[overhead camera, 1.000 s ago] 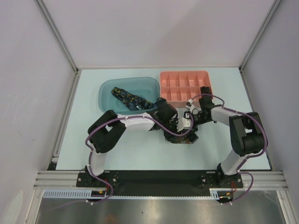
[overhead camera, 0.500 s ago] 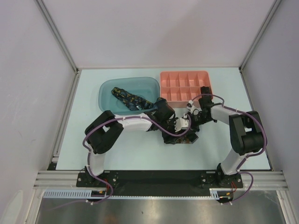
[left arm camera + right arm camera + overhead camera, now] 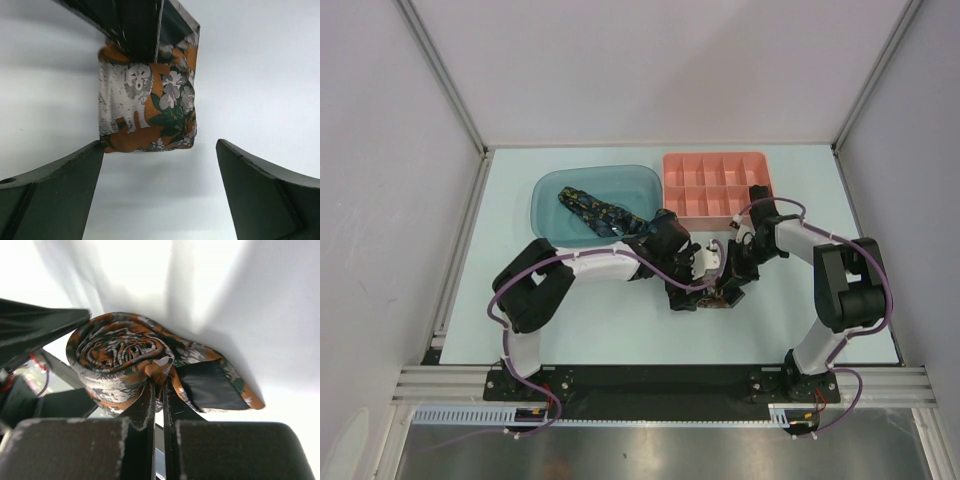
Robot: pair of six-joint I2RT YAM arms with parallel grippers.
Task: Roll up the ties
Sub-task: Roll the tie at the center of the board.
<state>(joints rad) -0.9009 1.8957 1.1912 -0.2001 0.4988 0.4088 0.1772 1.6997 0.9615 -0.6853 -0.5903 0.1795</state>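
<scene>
The right gripper (image 3: 159, 390) is pinched almost fully closed on the outer edge of the orange tie (image 3: 120, 357). The tie is wound into a tight spiral at 11 o'clock from the fingertips, and a dark-lined end lies loose at 3 o'clock. The left gripper (image 3: 160, 145) is spread wide and holds nothing. The same tie rests on the table (image 3: 260, 75) at 12 o'clock from it, one corner right by a fingertip; whether they touch cannot be told. From above, the navy tie (image 3: 600, 213) lies unrolled in the tub (image 3: 620, 185) at 10 o'clock, and the tray (image 3: 716, 154) is at 12 o'clock.
</scene>
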